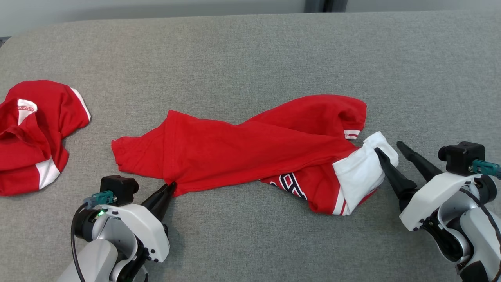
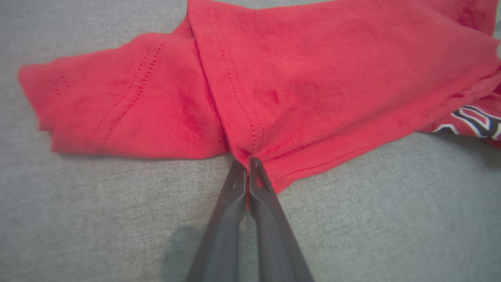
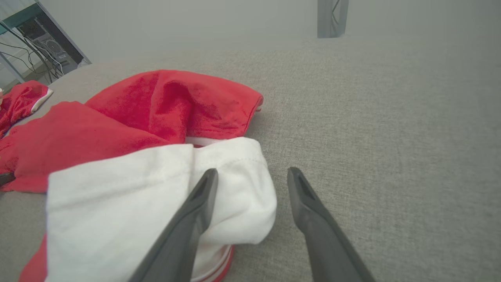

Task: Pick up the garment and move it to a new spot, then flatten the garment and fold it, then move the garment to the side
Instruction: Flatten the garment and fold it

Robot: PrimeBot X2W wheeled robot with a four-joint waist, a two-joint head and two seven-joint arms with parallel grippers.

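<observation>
Item: garment (image 1: 242, 152), a red shirt with white trim, laid crumpled and stretched across the middle of the head view, from centre left to centre right.
Support: grey surface (image 1: 250, 51), a woven fabric top on which everything is laid.
Garment, left end: a red flap is spread flat toward the left of the head view; stitched hems are seen on it in the left wrist view (image 2: 129, 102).
Garment, right end: a white sleeve (image 1: 362, 172) is bunched at the lower right of the cloth, with a red-and-white striped cuff above it.
Marking: lettering (image 1: 291, 184) in dark with white outline, partly hidden under a fold, near the lower edge.
Left gripper (image 1: 171, 187): placed at the lower left of the head view; its fingers are clenched together on the lower edge of the garment, and red cloth is seen pinched between the tips in the left wrist view (image 2: 247, 164).
Right gripper (image 1: 388, 147): placed at the lower right of the head view; its jaws are spread apart and nothing is grasped. In the right wrist view (image 3: 252, 171) one finger is laid against the white sleeve and the other is over bare grey surface just beside it.
Other item: second garment (image 1: 35, 129), red with white panels, heaped at the left edge of the head view, well apart from the first.
</observation>
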